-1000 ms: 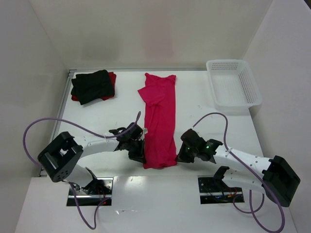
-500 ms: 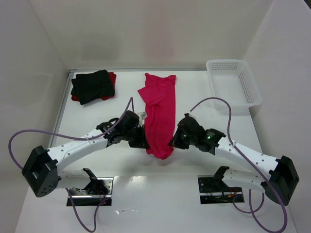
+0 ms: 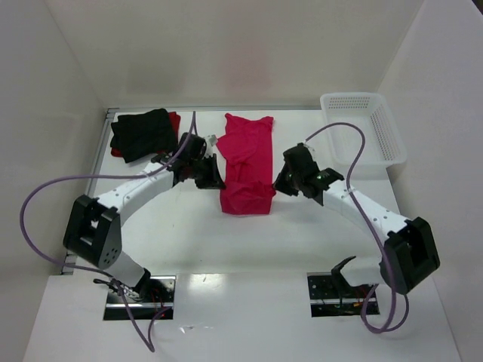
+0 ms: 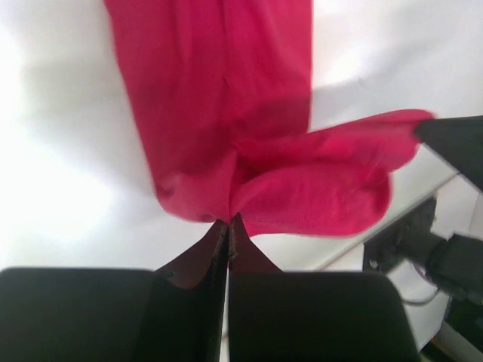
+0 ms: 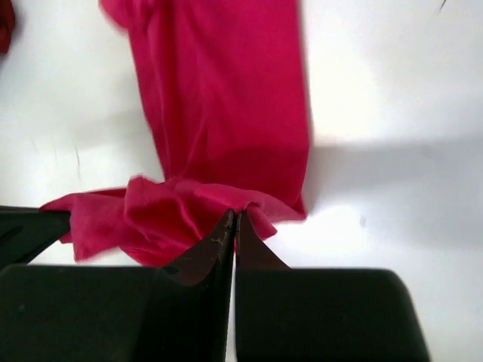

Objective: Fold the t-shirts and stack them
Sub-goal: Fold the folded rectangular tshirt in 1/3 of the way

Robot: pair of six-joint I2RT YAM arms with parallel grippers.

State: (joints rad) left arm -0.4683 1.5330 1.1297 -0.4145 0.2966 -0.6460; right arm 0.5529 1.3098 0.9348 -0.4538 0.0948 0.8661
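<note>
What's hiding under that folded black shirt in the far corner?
A darker red t-shirt lies under the black t-shirt; only its edges peek out at right and near-left. The rest is covered, so anything beneath cannot be seen.

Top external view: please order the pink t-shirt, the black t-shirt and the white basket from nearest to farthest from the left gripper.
1. Pink t-shirt: centre, pinched in the jaws of the left gripper.
2. Black t-shirt: far-left corner.
3. White basket: far-right corner.
</note>
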